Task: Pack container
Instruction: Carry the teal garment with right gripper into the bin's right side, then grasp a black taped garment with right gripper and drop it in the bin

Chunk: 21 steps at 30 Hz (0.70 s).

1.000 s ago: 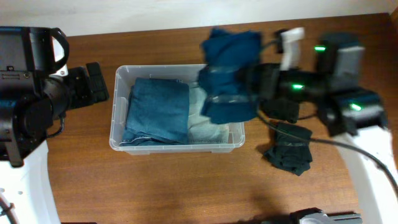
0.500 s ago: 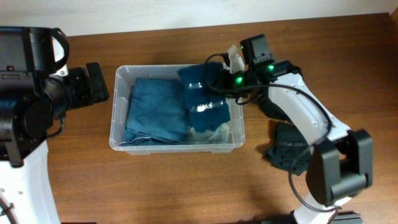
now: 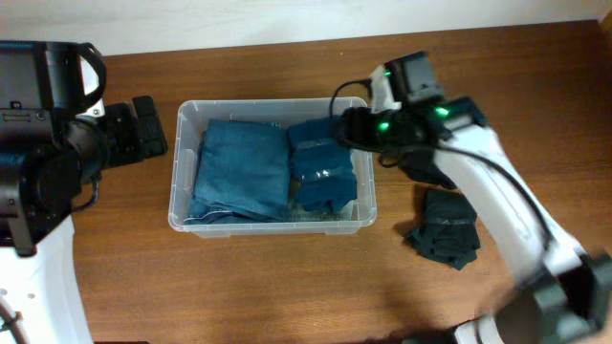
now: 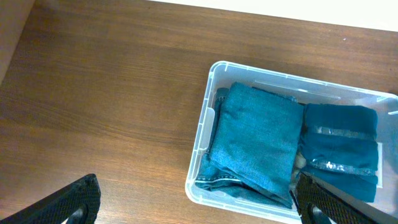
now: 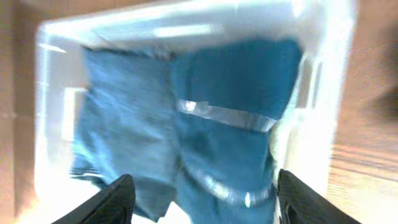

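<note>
The container (image 3: pixel 179 177) is a clear plastic bin at the table's middle. A folded teal garment (image 3: pixel 241 170) fills its left half. In the right half lies a darker blue garment (image 3: pixel 322 174) with a shiny stripe. My right gripper (image 3: pixel 346 129) hovers over the bin's far right corner. In the blurred right wrist view it (image 5: pixel 208 199) is open above the blue garment (image 5: pixel 236 106), holding nothing. My left gripper (image 3: pixel 158 126) stays open to the left of the bin. The left wrist view looks down on the container (image 4: pixel 202 134) from between its wide jaws (image 4: pixel 196 208).
A crumpled dark garment (image 3: pixel 445 227) lies on the wooden table to the right of the bin, under the right arm. A pale wall runs along the table's far edge.
The right gripper carried the blue garment from above the bin's right rim down into the right half, then opened and let it go. The left arm has not moved.
</note>
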Motion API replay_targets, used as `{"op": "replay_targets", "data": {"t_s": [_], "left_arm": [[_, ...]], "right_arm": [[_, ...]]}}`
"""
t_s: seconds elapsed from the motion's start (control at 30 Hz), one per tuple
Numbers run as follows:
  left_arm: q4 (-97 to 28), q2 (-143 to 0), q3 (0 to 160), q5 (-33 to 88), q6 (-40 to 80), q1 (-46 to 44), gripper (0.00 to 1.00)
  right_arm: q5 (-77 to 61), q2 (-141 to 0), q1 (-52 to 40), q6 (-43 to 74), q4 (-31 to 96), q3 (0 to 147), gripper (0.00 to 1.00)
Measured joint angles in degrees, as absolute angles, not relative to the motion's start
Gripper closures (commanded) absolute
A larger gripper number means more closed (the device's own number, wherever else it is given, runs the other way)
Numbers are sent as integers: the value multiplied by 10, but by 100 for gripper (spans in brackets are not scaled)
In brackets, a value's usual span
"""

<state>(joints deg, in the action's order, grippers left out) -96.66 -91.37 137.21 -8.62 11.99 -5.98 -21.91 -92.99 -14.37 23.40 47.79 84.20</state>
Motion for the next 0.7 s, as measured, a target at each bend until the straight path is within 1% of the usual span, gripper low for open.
{"op": "replay_targets", "data": {"t_s": [0.13,0.17,0.23,0.3,0.47,0.6,0.7], "left_arm": [[-967,-914,1372,-86,120,-60,0],[-967,-914,1372,-86,120,-60,0],[-967,-914,1372,-86,120,-60,0],[-967,-914,1372,-86,120,-60,0],[-967,-914,1372,-86,120,-60,0],[-967,-914,1372,-86,120,-60,0],[-967,-914,1372,-86,120,-60,0]], "right_arm": [[-193,-835,-107,239,503,854,21],[-190,-818,-85,239,514,858,18],[-181,-795,-22,241,540,861,8],[-177,-792,38,240,564,862,0],[-181,-836,173,204,584,854,1],[-184,-906,229,181,578,842,1],[-185,-974,247,164,552,840,1]]}}
